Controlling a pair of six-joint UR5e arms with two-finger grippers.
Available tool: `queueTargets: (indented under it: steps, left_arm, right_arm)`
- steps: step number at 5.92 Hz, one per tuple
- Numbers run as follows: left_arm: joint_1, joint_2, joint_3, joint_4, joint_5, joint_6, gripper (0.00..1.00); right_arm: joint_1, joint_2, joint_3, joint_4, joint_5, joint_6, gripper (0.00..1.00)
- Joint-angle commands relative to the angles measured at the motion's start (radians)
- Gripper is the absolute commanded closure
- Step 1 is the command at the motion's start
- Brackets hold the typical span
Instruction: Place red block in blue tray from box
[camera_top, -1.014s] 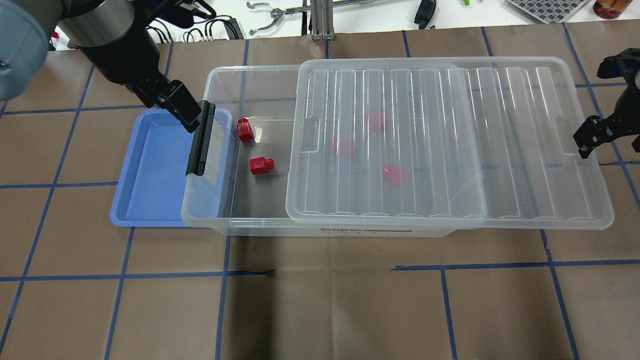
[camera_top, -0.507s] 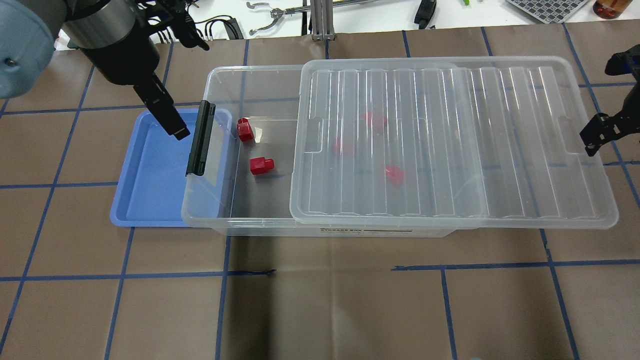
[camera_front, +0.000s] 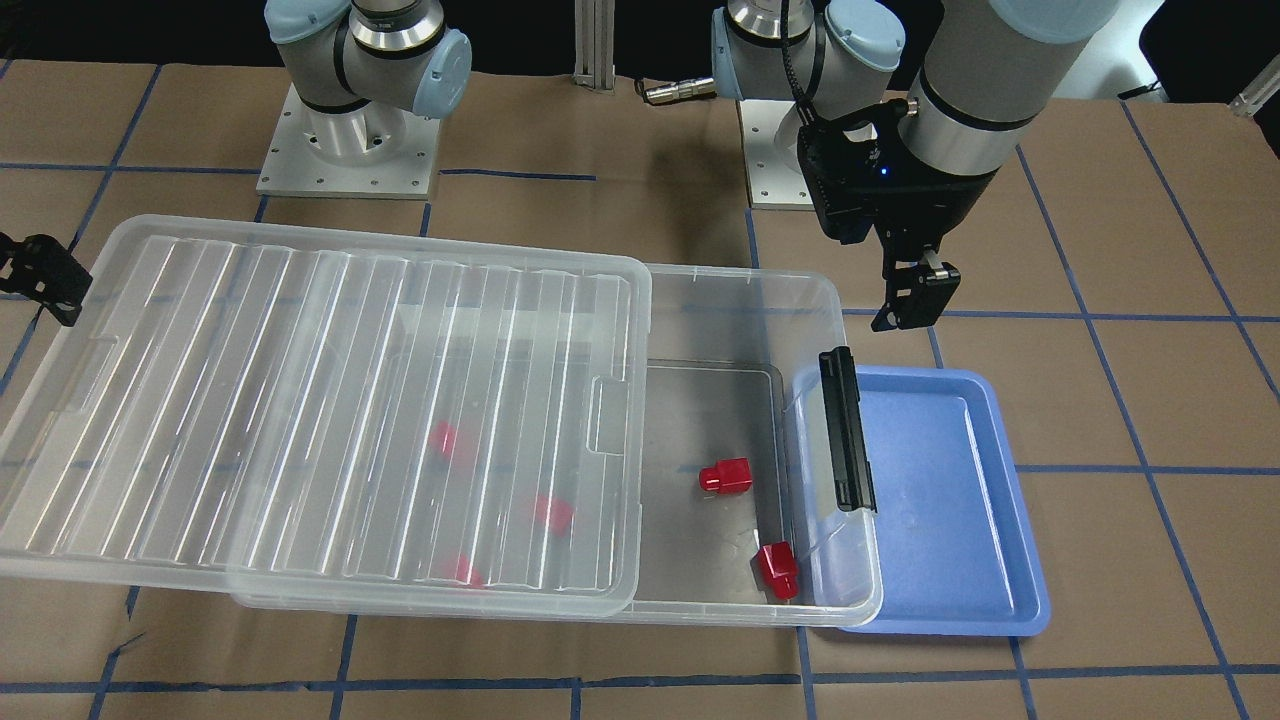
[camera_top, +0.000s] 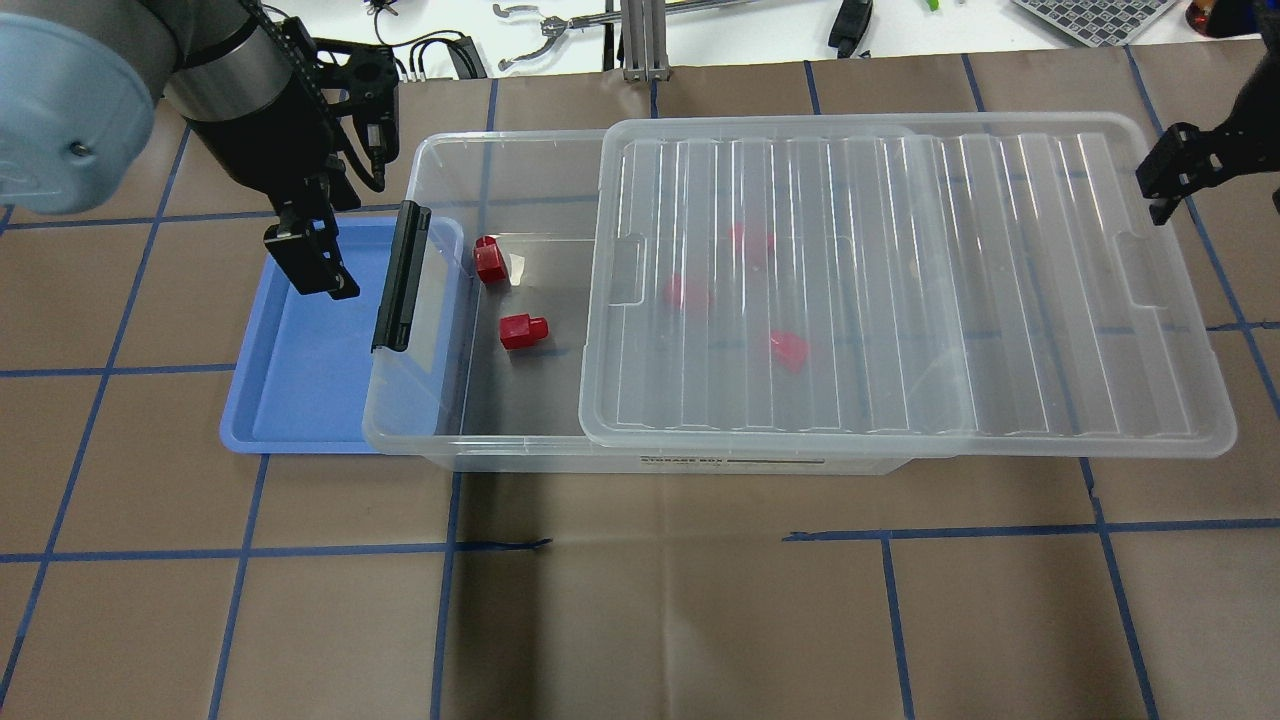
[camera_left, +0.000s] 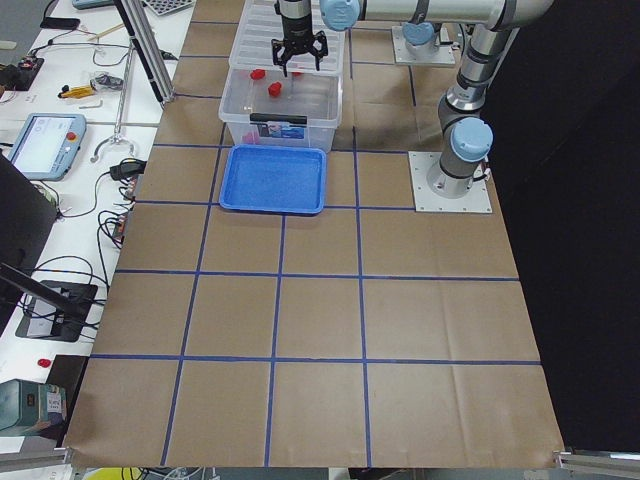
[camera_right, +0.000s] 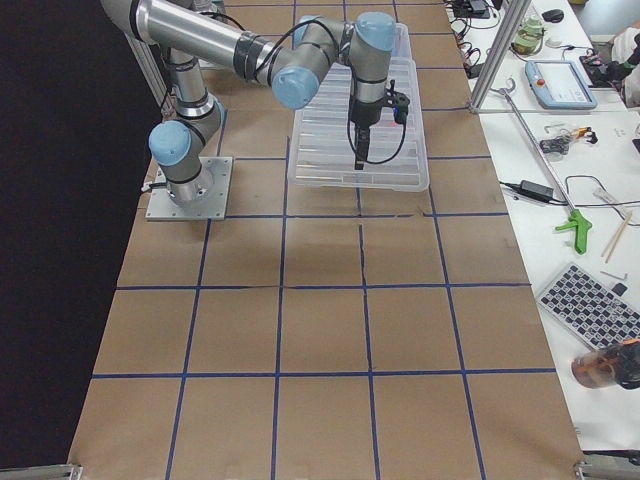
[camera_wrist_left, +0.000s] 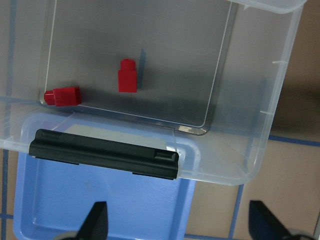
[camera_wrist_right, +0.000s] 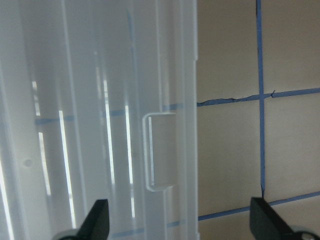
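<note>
The clear box (camera_top: 520, 452) lies across the table, its ribbed lid (camera_top: 900, 280) slid to the right, leaving the left end uncovered. Two red blocks (camera_top: 489, 260) (camera_top: 523, 331) lie in the uncovered part and show in the left wrist view (camera_wrist_left: 127, 76). Three more show blurred under the lid (camera_top: 787, 350). The blue tray (camera_top: 300, 370) sits under the box's left end with its black clip bar (camera_top: 402, 277). My left gripper (camera_top: 310, 265) hangs open and empty above the tray's far part (camera_wrist_left: 179, 225). My right gripper (camera_top: 1170, 185) is open and empty beside the lid's right edge (camera_wrist_right: 180, 222).
Brown paper with blue tape lines covers the table (camera_top: 640, 600). Tools and cables lie along the far edge (camera_top: 560, 25). In the front-facing view the arm bases (camera_front: 350, 150) stand behind the box, and the tray (camera_front: 930, 500) is at its right end.
My left gripper has moved from the black clip bar leftward over the tray and turned. My right gripper has moved from the lid's right edge toward the far side. The lid shifted slightly right.
</note>
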Motion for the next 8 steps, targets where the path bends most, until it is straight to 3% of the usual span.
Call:
queueTargets:
  steps: [1,2,3,5,6,7,8]
  left_arm:
    - [-0.010,-0.034,0.007,0.031,0.002,0.123,0.03]
    - [-0.012,-0.042,0.005,0.069,-0.018,0.122,0.03]
    - [-0.012,-0.036,-0.013,0.068,-0.047,0.116,0.02]
    - [-0.012,-0.068,-0.134,0.253,-0.130,0.093,0.02]
    - [-0.024,-0.093,-0.187,0.352,-0.128,0.079,0.02]
    - [-0.056,-0.120,-0.217,0.414,-0.128,0.068,0.02]
    - [-0.072,-0.177,-0.219,0.418,-0.130,0.055,0.02]
  right_arm:
    - [0.124,0.009,-0.129,0.158,0.004,0.190,0.00]
    - [0.188,0.010,-0.161,0.200,0.011,0.272,0.00]
    - [0.222,0.010,-0.183,0.233,0.075,0.338,0.00]
    - [0.306,0.012,-0.186,0.241,0.100,0.429,0.00]
    - [0.337,0.016,-0.186,0.241,0.108,0.443,0.00]
    - [0.338,0.016,-0.182,0.243,0.179,0.431,0.00]
    - [0.336,0.019,-0.176,0.243,0.181,0.402,0.00]
